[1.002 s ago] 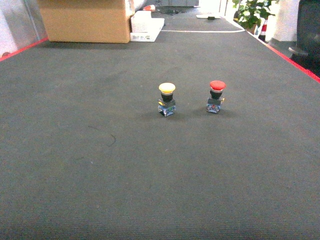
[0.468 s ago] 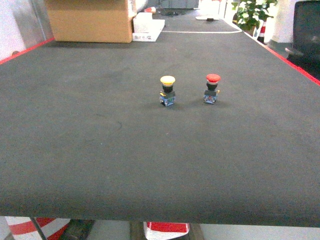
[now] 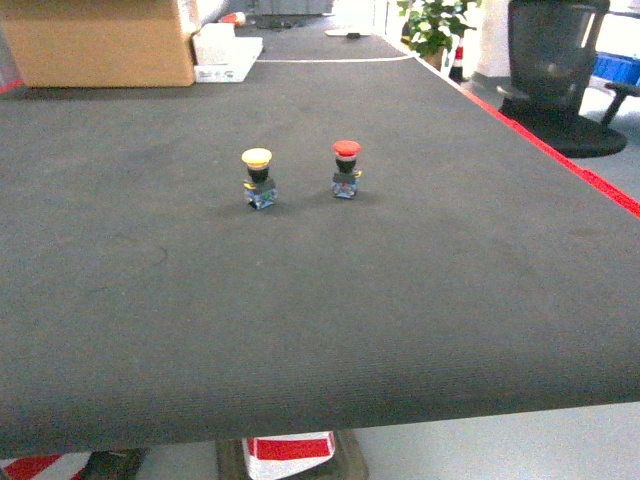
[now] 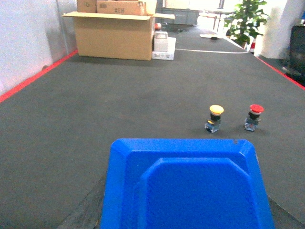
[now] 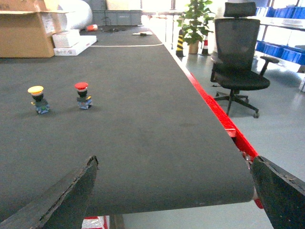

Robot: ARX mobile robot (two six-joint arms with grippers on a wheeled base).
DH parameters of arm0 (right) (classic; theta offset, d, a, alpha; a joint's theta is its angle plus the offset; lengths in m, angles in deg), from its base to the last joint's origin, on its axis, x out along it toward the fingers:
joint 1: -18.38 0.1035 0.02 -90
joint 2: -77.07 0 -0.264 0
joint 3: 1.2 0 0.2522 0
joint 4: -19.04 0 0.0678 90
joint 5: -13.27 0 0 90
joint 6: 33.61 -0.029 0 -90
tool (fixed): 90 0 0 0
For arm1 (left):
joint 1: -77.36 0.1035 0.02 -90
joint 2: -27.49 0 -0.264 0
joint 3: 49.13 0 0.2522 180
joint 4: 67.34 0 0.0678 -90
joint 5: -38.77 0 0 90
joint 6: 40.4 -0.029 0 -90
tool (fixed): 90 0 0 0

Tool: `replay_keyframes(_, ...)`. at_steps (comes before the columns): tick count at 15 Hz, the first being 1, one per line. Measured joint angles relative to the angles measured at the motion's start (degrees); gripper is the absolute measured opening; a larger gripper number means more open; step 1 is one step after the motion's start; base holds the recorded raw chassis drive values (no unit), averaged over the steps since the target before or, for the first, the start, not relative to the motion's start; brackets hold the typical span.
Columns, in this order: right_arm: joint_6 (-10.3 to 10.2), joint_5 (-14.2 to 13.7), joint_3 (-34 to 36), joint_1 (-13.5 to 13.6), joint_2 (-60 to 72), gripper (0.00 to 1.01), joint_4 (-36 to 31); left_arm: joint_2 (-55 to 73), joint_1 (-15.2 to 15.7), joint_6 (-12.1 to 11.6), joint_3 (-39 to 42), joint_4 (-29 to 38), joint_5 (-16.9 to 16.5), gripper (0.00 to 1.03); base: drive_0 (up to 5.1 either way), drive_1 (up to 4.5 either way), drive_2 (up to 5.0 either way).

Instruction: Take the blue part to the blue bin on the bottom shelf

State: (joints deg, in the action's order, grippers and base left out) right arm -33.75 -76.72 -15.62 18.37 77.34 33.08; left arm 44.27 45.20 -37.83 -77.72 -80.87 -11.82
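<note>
The blue part [image 4: 188, 186], a broad blue plastic piece with bevelled corners, fills the lower half of the left wrist view. My left gripper [image 4: 188, 200] is shut on it, with only dark finger edges [image 4: 88, 210] showing beside it. My right gripper [image 5: 174, 191] is held open short of the table's front edge, with nothing between its dark fingers [image 5: 66, 195]. Neither gripper shows in the head view. The bottom shelf and the blue bin are out of view.
A yellow-capped push button [image 3: 257, 178] and a red-capped one [image 3: 346, 168] stand upright mid-table on the dark mat [image 3: 320, 300]. A cardboard box [image 3: 100, 45] sits far left. A black office chair [image 5: 238, 62] and blue containers [image 5: 286, 50] stand right of the red table edge [image 3: 560, 160].
The head view has drawn back and swung right. The two buttons have shifted left and look smaller, and the table's front edge and the chair have come into view.
</note>
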Motion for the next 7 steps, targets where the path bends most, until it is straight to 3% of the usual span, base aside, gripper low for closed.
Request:
replay_keyframes(3, 0.0, 0.0, 0.0, 0.0, 0.0, 0.98, 0.0, 0.0, 0.0, 0.0, 0.0, 0.0, 0.0, 0.44, 0.0, -4.15, 4.2)
replay_keyframes(7, 0.0, 0.0, 0.0, 0.0, 0.0, 0.98, 0.0, 0.0, 0.0, 0.0, 0.0, 0.0, 0.0, 0.44, -1.5, -1.51, -1.5)
